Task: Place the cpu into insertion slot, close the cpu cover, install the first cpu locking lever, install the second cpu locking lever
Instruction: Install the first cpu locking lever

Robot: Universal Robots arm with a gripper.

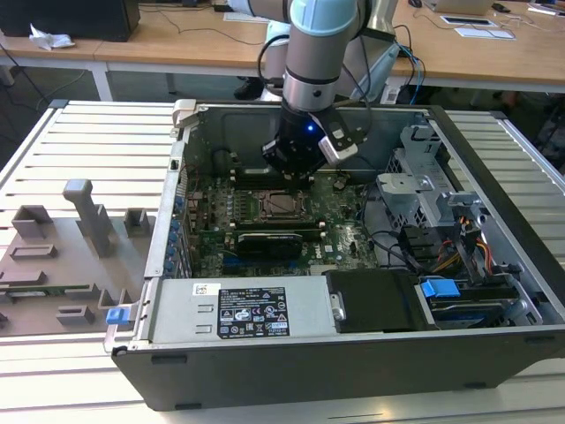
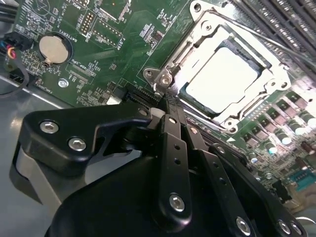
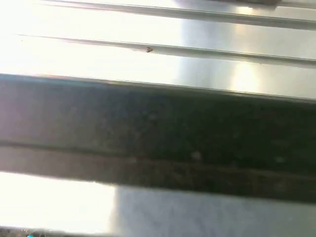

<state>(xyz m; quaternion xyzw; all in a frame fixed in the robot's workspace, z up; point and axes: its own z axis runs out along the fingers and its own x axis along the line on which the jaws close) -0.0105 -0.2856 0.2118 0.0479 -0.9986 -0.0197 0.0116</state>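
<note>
The gripper hangs low inside the open computer case, its black fingers pressed together with nothing between them; in the second wrist view their tips sit right at the corner of the cpu cover, by a silvery lever tab. In the exterior view the gripper hovers just above the socket area of the green motherboard.

The case lies on its side on a slatted metal table, with a grey fixture tray right beside it on the exterior view's left. A silver power supply runs along the near wall of the case.

The cpu lies flat in the insertion slot, its pale metal top showing through the window of the cover, which lies down over it. A round coin battery sits on the board well apart from the socket.
</note>
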